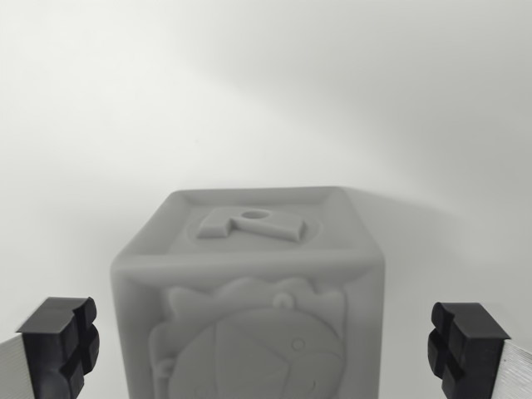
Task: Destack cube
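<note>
Wrist view, the only one. A grey cube (249, 291) fills the lower centre, embossed: a raised letter-like shape with a small hole on its top face, a round cartoon figure on the side facing the camera. The cube sits between the two black fingertips (60, 345) of the pincer (262, 345), one at the view's left of the cube and one at its right, each apart from its side walls with pale background showing in the gap. The pincer stands spread wide and grips nothing.

Judgement on placement: the fingers straddle the cube evenly, which reads as a lined-up approach for a side grasp on the top cube of a stack. The open span leaves clearance on both flanks so the pads can descend without knocking it. Closing has not yet begun.

Hidden or unclear:
- The cube's lower part is cut off by the bottom edge, so what it rests on cannot be seen. No second cube shows; whether this one sits on another cannot be told here.
- The table (266, 100) beyond the cube is a featureless pale surface with soft shadow; no edge visible.
- The cube's far and side faces are out of sight.
- Only the fingertip ends and a sliver of metal behind each show.
- Height of the pads relative to the cube's middle is hard to judge.
</note>
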Controlling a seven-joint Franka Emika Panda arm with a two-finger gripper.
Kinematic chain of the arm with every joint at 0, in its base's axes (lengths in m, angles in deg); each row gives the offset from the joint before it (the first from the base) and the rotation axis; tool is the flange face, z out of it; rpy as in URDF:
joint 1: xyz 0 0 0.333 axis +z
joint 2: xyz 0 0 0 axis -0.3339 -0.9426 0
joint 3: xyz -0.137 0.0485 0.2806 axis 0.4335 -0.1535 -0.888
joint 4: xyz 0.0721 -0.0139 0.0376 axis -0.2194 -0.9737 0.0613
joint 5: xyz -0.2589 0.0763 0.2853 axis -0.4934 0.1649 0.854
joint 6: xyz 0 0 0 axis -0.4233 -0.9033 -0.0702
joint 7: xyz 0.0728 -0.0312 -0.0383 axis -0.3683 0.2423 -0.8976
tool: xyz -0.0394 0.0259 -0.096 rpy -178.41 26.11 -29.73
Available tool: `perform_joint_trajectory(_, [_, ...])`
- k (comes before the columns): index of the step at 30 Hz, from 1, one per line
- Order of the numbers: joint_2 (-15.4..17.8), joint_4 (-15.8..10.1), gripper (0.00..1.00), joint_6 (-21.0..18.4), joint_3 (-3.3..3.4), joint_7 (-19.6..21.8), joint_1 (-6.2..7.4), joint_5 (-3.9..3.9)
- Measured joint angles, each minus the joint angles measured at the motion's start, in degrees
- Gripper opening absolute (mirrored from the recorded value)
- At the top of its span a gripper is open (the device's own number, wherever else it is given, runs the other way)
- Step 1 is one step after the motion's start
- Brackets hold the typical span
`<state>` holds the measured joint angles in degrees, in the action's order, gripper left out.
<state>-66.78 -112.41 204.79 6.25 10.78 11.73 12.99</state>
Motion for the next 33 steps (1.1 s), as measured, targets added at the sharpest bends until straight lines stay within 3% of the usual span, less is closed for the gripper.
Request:
perform_joint_trajectory(12, [4.4, -1.2, 1.00, -3.2, -0.04, 0.0, 0.00, 0.04])
perform_joint_trajectory(33, [14.1, -1.8, 1.00, -12.3, -0.20, -0.1, -0.07, 0.30])
